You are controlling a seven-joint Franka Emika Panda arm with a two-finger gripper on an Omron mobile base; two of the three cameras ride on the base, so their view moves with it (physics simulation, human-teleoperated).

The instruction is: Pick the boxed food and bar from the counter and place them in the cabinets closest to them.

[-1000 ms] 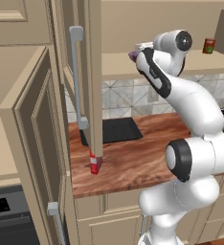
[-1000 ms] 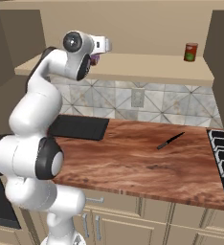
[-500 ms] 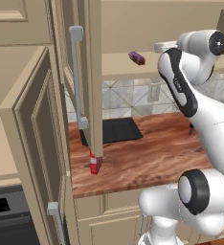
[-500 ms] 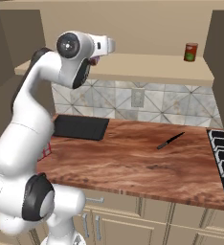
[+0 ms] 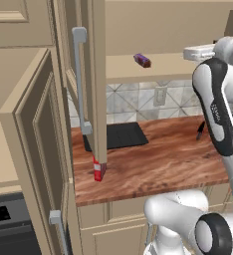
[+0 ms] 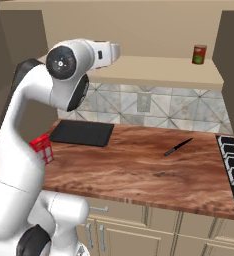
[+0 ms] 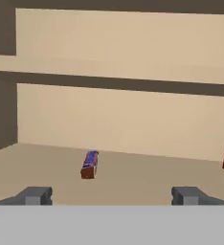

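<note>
The small dark purple wrapped bar (image 7: pixel 89 164) lies on the tan cabinet shelf (image 5: pixel 163 69), the gripper (image 7: pixel 111 195) gapes empty, and the upright red cardboard box (image 5: pixel 99 169) waits on the reddish-brown wood-grain table (image 5: pixel 168 164).

Red can (image 6: pixel 199 54) on shelf; knife (image 6: pixel 178 147), black mat (image 6: pixel 82 133).

No legible txt, brand or nos. anywhere. Boxed food (image 5: pixel 99 169), lower left of left base view: red face, print too small to read. Can (image 6: pixel 199 54), upper right of right base view: label blurred.
</note>
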